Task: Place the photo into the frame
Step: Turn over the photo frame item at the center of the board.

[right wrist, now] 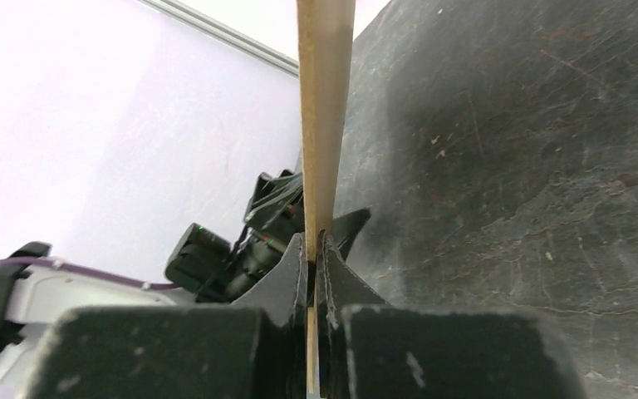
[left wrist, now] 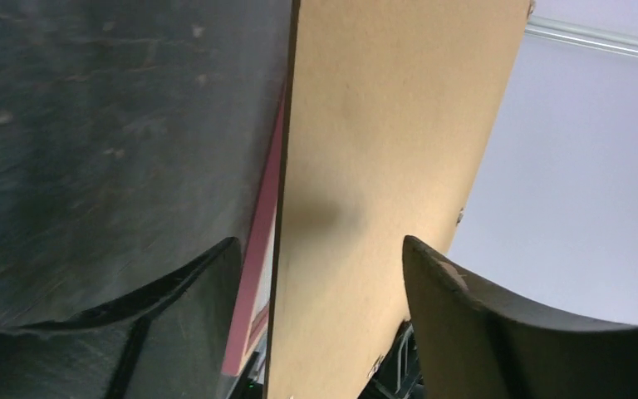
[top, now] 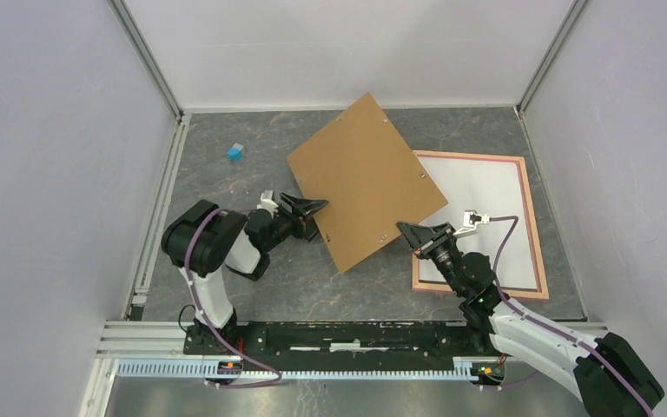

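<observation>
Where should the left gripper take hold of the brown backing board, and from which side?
Its thin left edge near the lower corner, coming in from the left, edge-on. The backing board is lifted, so one finger fits under it; the open left gripper straddles that edge, opposite the pinching right gripper.

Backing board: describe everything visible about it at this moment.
The backing board is a thin, plain brown rectangle that looks like fibreboard, with small metal fittings near its edges. It sits rotated, its right corner overlapping the frame. The right gripper pinches its near edge, shut on it; the left gripper straddles its left edge with fingers open. It seems raised off the table.
</observation>
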Controlling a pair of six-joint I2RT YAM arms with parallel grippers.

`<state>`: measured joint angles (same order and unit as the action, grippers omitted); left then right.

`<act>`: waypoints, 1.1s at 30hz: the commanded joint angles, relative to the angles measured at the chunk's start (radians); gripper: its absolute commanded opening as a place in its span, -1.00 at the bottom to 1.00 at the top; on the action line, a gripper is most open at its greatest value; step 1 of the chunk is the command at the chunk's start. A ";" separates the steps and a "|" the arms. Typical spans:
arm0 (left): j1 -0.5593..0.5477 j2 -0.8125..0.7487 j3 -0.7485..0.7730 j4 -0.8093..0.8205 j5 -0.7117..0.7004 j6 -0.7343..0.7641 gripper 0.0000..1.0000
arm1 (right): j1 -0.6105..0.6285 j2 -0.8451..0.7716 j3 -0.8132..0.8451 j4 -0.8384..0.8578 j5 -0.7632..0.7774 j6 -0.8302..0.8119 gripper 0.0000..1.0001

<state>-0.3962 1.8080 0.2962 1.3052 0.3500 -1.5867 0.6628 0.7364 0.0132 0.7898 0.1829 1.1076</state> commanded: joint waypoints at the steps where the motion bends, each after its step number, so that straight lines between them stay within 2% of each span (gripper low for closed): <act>1: -0.023 0.078 0.074 0.250 0.015 -0.082 0.36 | -0.012 -0.006 -0.008 0.229 -0.034 0.085 -1.00; 7: -0.023 -0.036 0.063 0.250 0.003 0.002 -0.34 | -0.014 -0.064 -0.053 0.166 -0.057 0.066 -1.00; 9: -0.016 -0.077 0.060 0.251 0.029 0.014 -0.61 | -0.022 -0.104 -0.021 0.043 -0.093 -0.019 -0.85; 10: -0.010 -0.099 0.059 0.250 0.047 0.020 -0.75 | -0.024 -0.137 0.017 -0.043 -0.100 -0.066 -0.63; 13: 0.029 -0.171 0.046 0.250 0.120 0.039 -0.95 | -0.040 -0.208 0.113 -0.354 -0.095 -0.279 0.15; 15: 0.061 -0.240 0.027 0.251 0.154 0.077 -0.95 | -0.049 -0.221 0.200 -0.556 -0.083 -0.469 0.63; 17: 0.105 -0.311 0.010 0.251 0.194 0.106 -0.95 | -0.050 -0.205 0.284 -0.732 -0.063 -0.668 0.91; 20: 0.182 -0.405 0.028 0.212 0.298 0.115 -0.95 | -0.052 -0.176 0.392 -0.947 -0.013 -0.902 0.97; 23: 0.240 -0.503 0.059 0.091 0.375 0.165 -0.95 | -0.051 -0.148 0.480 -1.056 0.026 -1.023 0.96; 26: 0.267 -0.646 0.107 -0.179 0.407 0.331 -0.95 | -0.052 -0.107 0.597 -1.133 0.044 -1.054 0.96; 30: 0.279 -0.827 0.212 -0.646 0.396 0.589 -0.95 | -0.057 0.034 0.821 -1.271 0.079 -1.049 0.97; 33: 0.284 -0.830 0.268 -0.692 0.502 0.594 -0.95 | -0.111 0.205 1.000 -1.339 -0.081 -1.065 0.96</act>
<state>-0.1234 1.0176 0.4496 0.8021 0.7303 -1.1622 0.6006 0.7956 0.8108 -0.4191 0.2077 0.1085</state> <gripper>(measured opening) 0.052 0.982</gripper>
